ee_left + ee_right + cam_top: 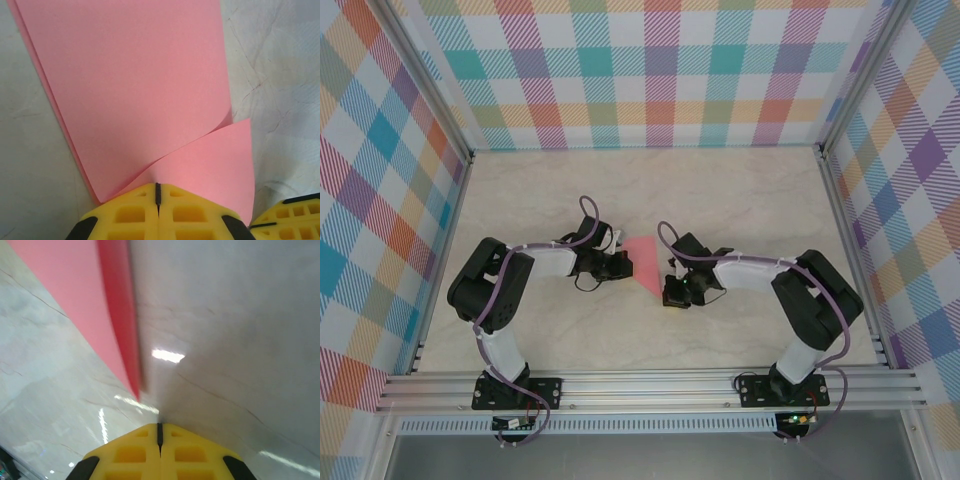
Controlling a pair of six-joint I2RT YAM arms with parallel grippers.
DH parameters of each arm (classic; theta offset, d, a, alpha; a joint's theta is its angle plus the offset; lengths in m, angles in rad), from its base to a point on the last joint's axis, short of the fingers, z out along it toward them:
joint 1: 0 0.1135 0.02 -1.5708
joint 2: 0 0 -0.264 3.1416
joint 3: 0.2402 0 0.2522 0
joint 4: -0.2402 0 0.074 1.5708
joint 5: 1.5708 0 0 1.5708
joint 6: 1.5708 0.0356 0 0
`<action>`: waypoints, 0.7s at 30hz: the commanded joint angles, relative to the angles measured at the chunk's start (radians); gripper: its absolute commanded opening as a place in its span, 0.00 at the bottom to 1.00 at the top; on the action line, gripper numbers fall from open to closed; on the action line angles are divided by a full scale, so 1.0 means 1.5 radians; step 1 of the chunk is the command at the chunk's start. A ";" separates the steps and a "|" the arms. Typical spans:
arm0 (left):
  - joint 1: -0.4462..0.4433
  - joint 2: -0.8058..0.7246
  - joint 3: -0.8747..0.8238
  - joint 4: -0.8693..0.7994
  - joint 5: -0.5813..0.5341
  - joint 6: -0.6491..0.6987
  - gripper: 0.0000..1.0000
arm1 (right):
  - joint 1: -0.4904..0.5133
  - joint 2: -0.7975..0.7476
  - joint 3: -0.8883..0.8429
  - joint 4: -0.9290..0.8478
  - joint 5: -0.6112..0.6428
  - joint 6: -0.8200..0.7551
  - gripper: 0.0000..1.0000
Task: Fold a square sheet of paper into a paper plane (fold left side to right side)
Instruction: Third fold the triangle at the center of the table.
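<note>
The salmon-pink paper point(642, 260) lies mid-counter between the two arms, already partly folded into a wedge whose point aims toward the near edge. From the left wrist it shows as stacked layers with slightly offset edges, and one flap point(215, 170) curls up off the layers below instead of lying flat.

The left fingers point(132, 212) are pressed together right where that curled flap rises, and they appear to be nipping its edge (the paper is so thin that the seam between them looks fully closed). The right fingers point(132, 452) are pressed together too, holding nothing. They sit low over the bare counter point(550, 200), just short of the wedge's point.

The step in hand looks like carrying the left flap over to the right. To do it well, the flap's free edge should be drawn across low and laid on its matching edge before anything is flattened. The right fingers could pin the point so the layers do not slide. The crease should be pressed only once the edges line up, running outward from the centre line.
</note>
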 commanded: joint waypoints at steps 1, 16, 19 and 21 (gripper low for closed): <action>0.000 -0.036 0.017 -0.016 0.017 -0.018 0.09 | -0.009 -0.052 0.006 -0.060 0.017 -0.063 0.00; 0.024 -0.183 -0.019 -0.064 -0.051 -0.102 0.47 | -0.029 0.037 0.166 0.004 0.081 -0.248 0.66; 0.024 -0.154 -0.023 -0.040 -0.038 -0.125 0.49 | -0.037 0.079 0.195 0.004 0.090 -0.256 0.64; 0.024 -0.133 -0.022 -0.021 -0.030 -0.140 0.50 | -0.040 0.099 0.208 -0.002 0.104 -0.254 0.61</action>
